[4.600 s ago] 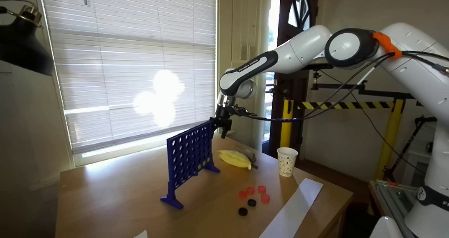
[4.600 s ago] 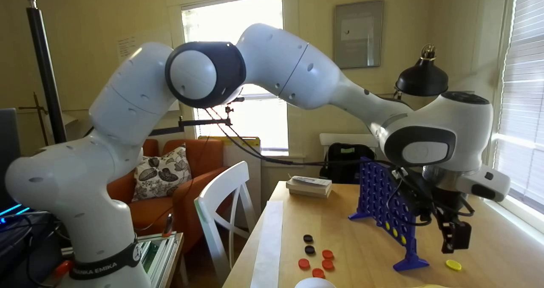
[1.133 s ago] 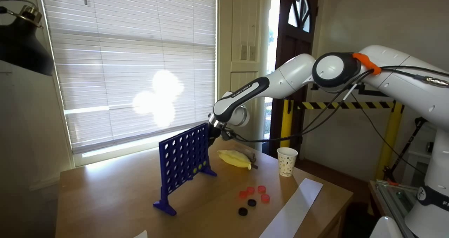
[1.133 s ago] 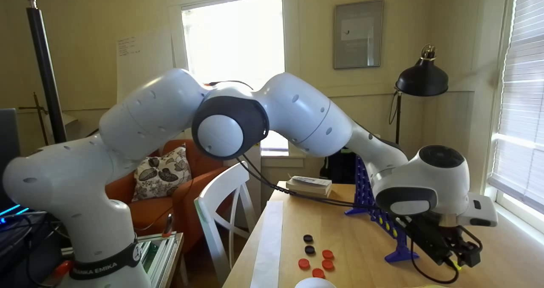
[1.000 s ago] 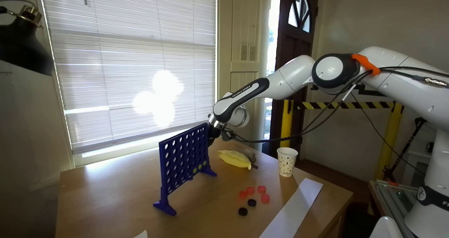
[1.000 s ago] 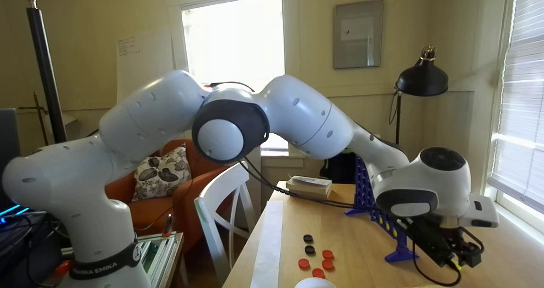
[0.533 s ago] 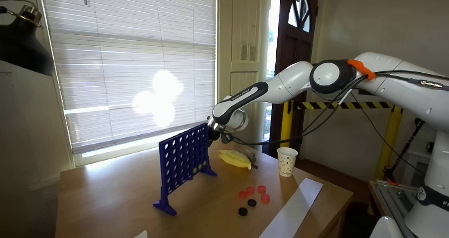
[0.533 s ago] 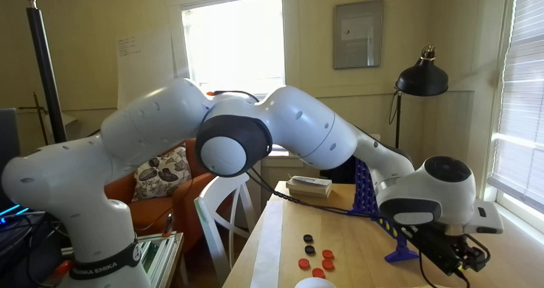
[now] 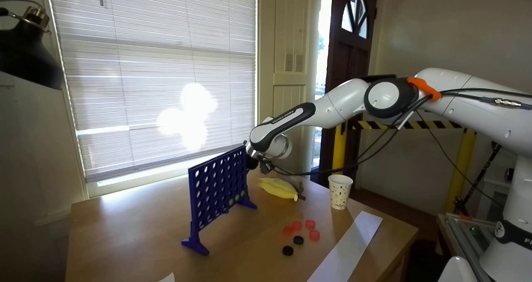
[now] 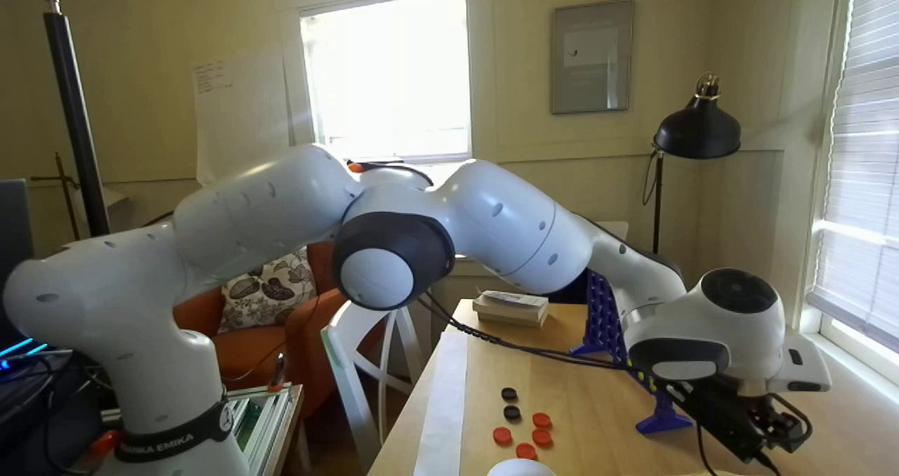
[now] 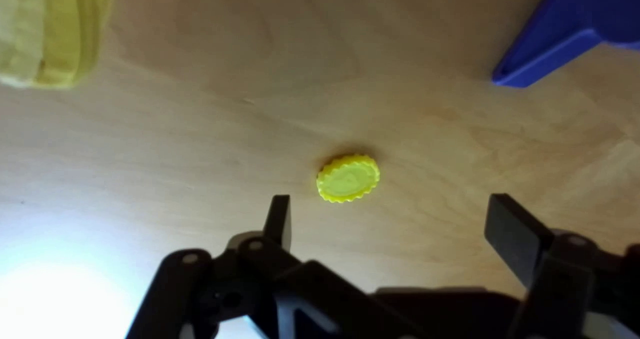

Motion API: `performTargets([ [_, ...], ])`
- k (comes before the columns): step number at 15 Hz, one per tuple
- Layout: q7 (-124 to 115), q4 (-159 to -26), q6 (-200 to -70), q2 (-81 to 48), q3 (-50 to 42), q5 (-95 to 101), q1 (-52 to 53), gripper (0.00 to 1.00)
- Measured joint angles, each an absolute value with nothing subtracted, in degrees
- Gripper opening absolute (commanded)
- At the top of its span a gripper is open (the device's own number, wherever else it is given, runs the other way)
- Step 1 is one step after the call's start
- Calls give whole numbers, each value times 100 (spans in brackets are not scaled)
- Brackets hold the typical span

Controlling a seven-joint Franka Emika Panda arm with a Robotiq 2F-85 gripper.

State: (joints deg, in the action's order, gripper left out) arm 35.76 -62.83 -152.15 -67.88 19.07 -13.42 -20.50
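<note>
The fingers [image 11: 515,234] stand wide apart and hold nothing, pointed at the desk [image 11: 210,144]. Nearest to them is a yellow disc [image 11: 348,179] with a notched rim, lying on the wood and touched by neither finger. In the wrist view it sits just to the far side of them, within the span that they leave but left of its middle, so the left finger is closer. Its outline shows as an oval running roughly along the line from finger to finger; as I judge it, that is a round disc seen aslant, with no true long axis. How high the fingers are above it I cannot tell. Farther out, the foot of the blue rack [image 11: 565,34] shows far right and a yellow banana-shaped thing [image 11: 55,29] far left, both apart from the disc. In both exterior views, red discs [image 10: 541,437] and black discs [image 10: 512,413] lie well apart from the fingers.
</note>
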Motion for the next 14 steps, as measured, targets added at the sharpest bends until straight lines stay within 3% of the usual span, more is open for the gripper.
performTargets([
  [4, 3627, -6078, -15321, -6959, 1907, -1341, -1976, 98],
  [5, 3643, -6030, -15344, -7000, 1907, -1337, -1961, 73],
  [7, 3662, -5938, -15367, -7076, 1900, -1330, -1934, 67],
  [13, 3675, -5713, -15367, -7241, 1869, -1313, -1898, 24],
  [14, 3676, -5667, -15367, -7265, 1867, -1312, -1895, 25],
])
